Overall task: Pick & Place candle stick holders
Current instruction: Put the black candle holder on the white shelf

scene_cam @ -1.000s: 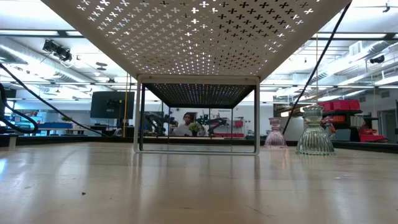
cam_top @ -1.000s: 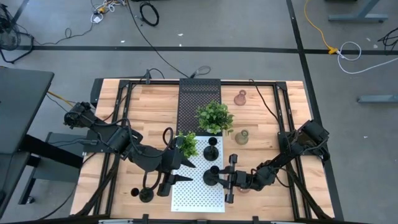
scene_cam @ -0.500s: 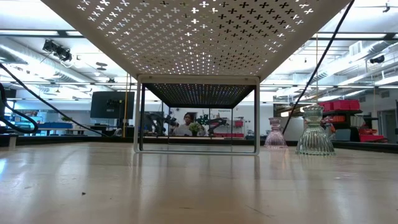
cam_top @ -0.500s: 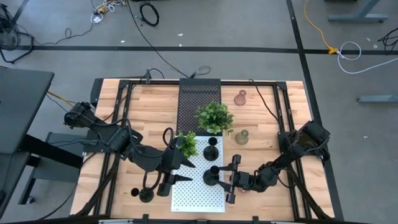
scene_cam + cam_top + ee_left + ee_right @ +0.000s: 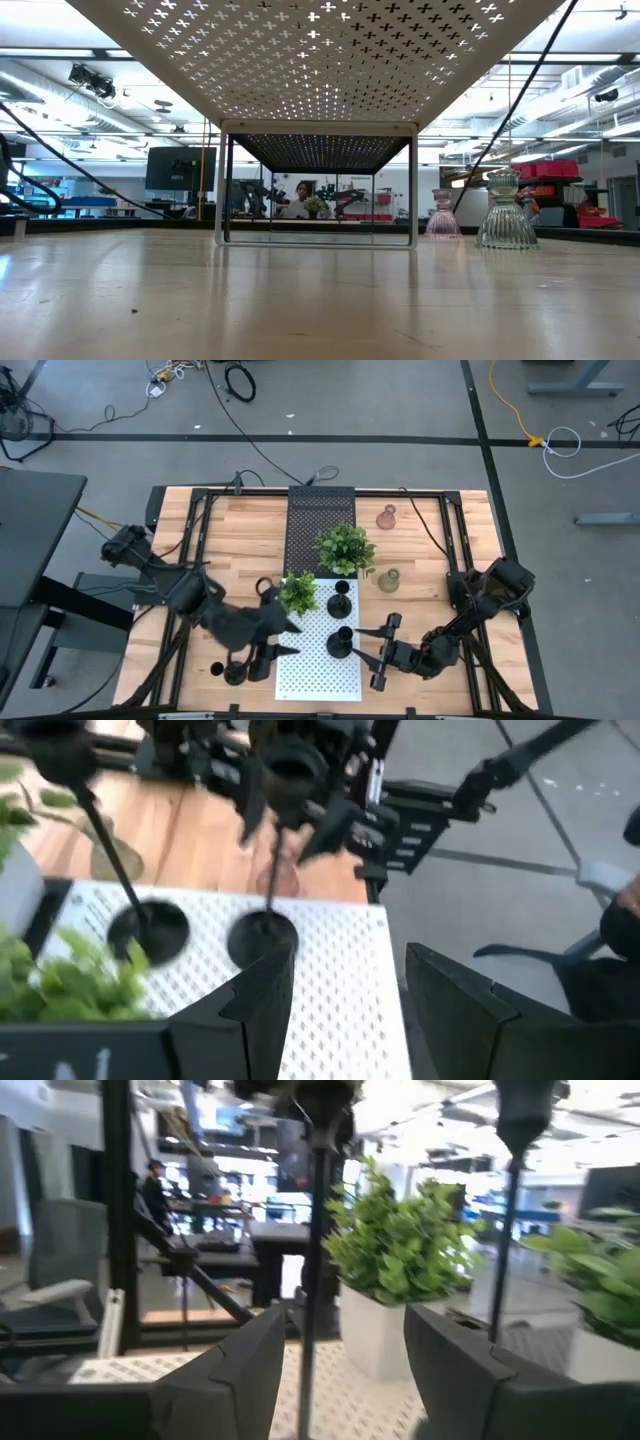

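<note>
The right gripper (image 5: 377, 652) is seen near the front edge of the table (image 5: 240, 530), towards its right side, with fingers (image 5: 455, 1370) spread wide and nothing between them. In the right wrist view, the thin stem of a black candle stick holder (image 5: 340, 644) is framed between the fingers without being touched; this holder stands on the white perforated shelf (image 5: 318, 660) at the middle of the front edge. A second black holder (image 5: 340, 600) stands just behind it on the same shelf, beside a small potted plant (image 5: 299, 592).

The left gripper (image 5: 268, 655) is held at the left side of that shelf, its fingers (image 5: 255, 1000) also wide apart and empty. A third black holder (image 5: 234, 671) stands on the bare wood near it, towards the front left corner.

A pink glass holder (image 5: 386, 516) stands near the back edge, beside the black perforated shelf (image 5: 321, 530), and a greenish glass holder (image 5: 388, 580) right of centre, close to a larger potted plant (image 5: 346, 548).

The black holders are judged stiff, light and top-heavy on a narrow stem; the stem just above the base is best taken, since a high grasp could tip them. The glass ones are judged heavier, smooth and breakable, best taken at the narrow neck.
</note>
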`<state>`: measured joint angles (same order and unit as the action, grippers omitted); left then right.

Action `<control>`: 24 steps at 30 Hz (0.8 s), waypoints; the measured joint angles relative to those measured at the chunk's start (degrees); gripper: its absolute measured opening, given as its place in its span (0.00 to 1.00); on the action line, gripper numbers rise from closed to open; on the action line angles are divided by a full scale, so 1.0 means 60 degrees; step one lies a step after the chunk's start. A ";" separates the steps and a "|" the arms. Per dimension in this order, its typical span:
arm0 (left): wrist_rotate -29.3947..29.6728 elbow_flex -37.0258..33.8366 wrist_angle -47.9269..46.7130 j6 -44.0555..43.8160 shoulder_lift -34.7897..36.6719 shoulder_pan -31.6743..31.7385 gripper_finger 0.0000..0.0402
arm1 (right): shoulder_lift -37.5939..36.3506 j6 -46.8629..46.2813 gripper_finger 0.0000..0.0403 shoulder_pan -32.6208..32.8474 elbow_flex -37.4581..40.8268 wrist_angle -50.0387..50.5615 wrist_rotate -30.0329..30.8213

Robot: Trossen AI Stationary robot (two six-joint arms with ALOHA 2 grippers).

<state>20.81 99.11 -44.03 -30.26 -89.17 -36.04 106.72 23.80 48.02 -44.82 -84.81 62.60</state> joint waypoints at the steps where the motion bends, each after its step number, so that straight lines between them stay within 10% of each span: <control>1: 0.0085 0.0000 -0.0133 -0.0193 0.0000 -0.0188 0.49 | 0.0000 0.0095 0.51 0.0068 0.0000 -0.0006 0.0186; 24: 0.6858 -0.0029 -0.3480 -0.6111 -0.0689 -0.6284 0.49 | 0.0000 0.0146 0.49 0.0438 0.0000 -0.0084 0.0996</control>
<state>61.96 98.94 -64.91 -66.92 -93.30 -73.74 106.72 24.68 50.65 -44.82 -85.32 68.58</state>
